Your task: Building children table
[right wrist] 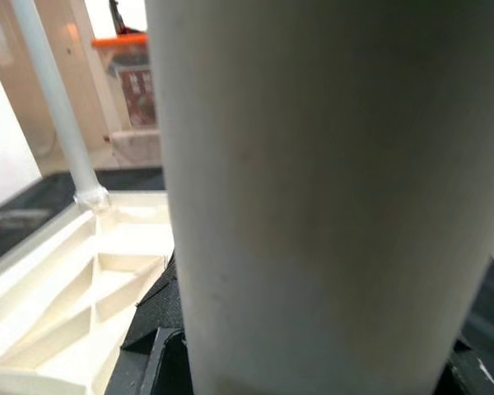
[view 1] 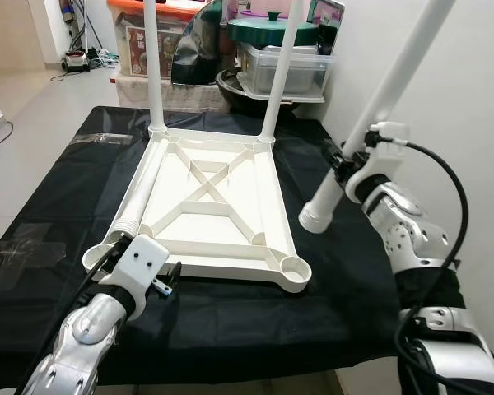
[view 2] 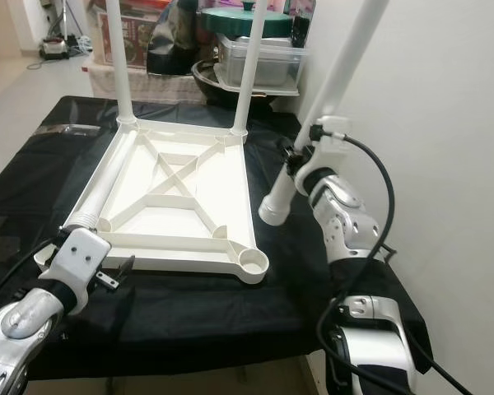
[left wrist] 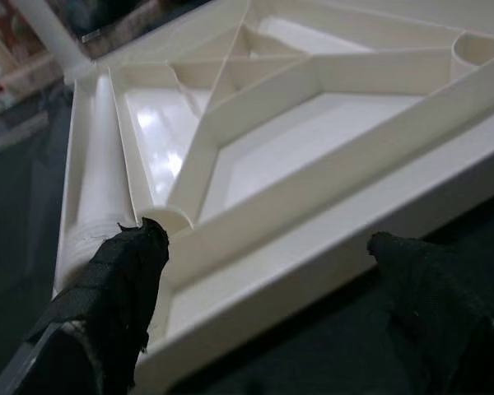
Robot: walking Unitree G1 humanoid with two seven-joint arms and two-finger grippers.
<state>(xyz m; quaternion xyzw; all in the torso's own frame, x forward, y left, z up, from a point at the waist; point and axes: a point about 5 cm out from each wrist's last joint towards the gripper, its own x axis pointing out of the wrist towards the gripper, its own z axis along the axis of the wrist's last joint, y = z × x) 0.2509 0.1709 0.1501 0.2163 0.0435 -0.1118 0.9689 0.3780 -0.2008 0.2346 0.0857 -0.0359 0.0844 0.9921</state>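
Left eye view: the right gripper (view 1: 346,169) clamps a long white plastic table leg (view 1: 370,123) above the black cloth. Swing its lower end over the empty round corner socket (view 1: 295,267) of the upturned white plastic tabletop (view 1: 210,202), upright before pressing. The left gripper (left wrist: 272,271), fingers spread, sits at the near rim and could steady it.

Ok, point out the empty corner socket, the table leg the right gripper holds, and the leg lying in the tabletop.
empty corner socket (view 1: 295,267), left eye view, socket rim
held table leg (view 1: 370,115), left eye view, mid shaft
lying leg (view 1: 138,195), left eye view, mid shaft
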